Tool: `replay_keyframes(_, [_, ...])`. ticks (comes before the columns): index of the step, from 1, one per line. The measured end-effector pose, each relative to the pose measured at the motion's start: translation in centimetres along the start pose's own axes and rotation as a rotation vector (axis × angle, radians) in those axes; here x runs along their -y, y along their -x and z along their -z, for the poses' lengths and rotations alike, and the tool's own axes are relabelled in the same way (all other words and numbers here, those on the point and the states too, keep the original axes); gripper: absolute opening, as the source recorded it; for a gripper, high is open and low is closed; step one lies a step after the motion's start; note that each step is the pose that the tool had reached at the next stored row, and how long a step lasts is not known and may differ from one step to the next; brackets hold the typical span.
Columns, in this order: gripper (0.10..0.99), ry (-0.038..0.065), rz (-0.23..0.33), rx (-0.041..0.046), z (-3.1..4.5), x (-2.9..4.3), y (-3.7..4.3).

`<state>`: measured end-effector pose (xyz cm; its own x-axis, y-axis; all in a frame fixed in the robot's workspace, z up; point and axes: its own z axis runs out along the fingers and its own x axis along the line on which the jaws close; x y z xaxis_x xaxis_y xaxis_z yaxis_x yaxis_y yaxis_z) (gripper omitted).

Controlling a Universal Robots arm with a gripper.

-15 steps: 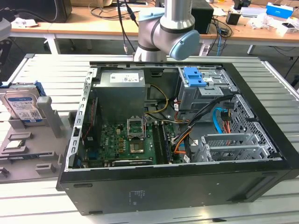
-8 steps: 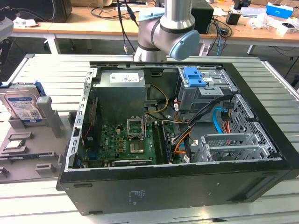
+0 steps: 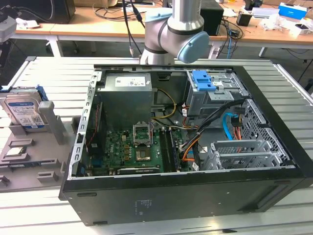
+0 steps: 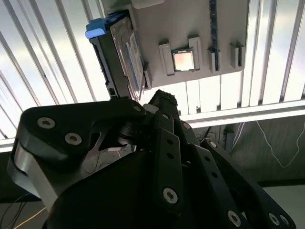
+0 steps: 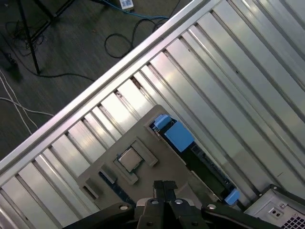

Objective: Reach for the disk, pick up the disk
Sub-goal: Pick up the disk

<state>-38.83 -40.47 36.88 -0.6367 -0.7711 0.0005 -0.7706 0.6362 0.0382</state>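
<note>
Silver rectangular disk (image 3: 22, 111), blue-edged, upright in grey holder (image 3: 54, 125) (gripper (image 5: 164, 185) apart)

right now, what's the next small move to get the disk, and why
Probably open the jaws and ease the gripper across toward the disk. The jaws look shut and hang over the grey holder, apart from the disk, which stands on edge in its slot.
</note>
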Motion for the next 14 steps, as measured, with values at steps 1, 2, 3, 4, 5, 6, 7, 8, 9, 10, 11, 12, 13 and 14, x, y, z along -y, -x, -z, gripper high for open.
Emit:
replay_keyframes(1, [0.106, 0.0, 0.011, -0.0004, 0.0, 0.0, 0.0])
replay_keyframes(2, [0.106, 0.0, 0.023, -0.0009, 0.0, 0.0, 0.0])
replay_keyframes(3, [0.106, 0.0, 0.031, -0.0012, 0.0, 0.0, 0.0])
replay_keyframes(4, [0.106, 0.0, 0.039, -0.0014, 0.0, 0.0, 0.0])
replay_keyframes(5, [0.106, 0.0, 0.054, -0.002, 0.0, 0.0, 0.0])
replay_keyframes(6, [0.106, 0.0, 0.072, -0.0027, 0.0, 0.0, 0.0])
replay_keyframes(7, [0.106, 0.0, 0.086, -0.0033, 0.0, 0.0, 0.0])
replay_keyframes(8, [0.106, 0.0, 0.096, -0.0036, 0.0, 0.0, 0.0])
replay_keyframes(9, [0.106, 0.0, 0.104, -0.0039, 0.0, 0.0, 0.0])
replay_keyframes(10, [0.106, 0.0, 0.113, -0.0043, 0.0, 0.0, 0.0])
replay_keyframes(11, [0.106, 0.0, 0.124, -0.0047, 0.0, 0.0, 0.0])
replay_keyframes(12, [0.106, 0.0, 0.131, -0.005, 0.0, 0.0, 0.0])
replay_keyframes(13, [0.106, 0.0, 0.14, -0.0053, 0.0, 0.0, 0.0])
replay_keyframes(14, [0.106, 0.0, 0.149, -0.0057, 0.0, 0.0, 0.0])
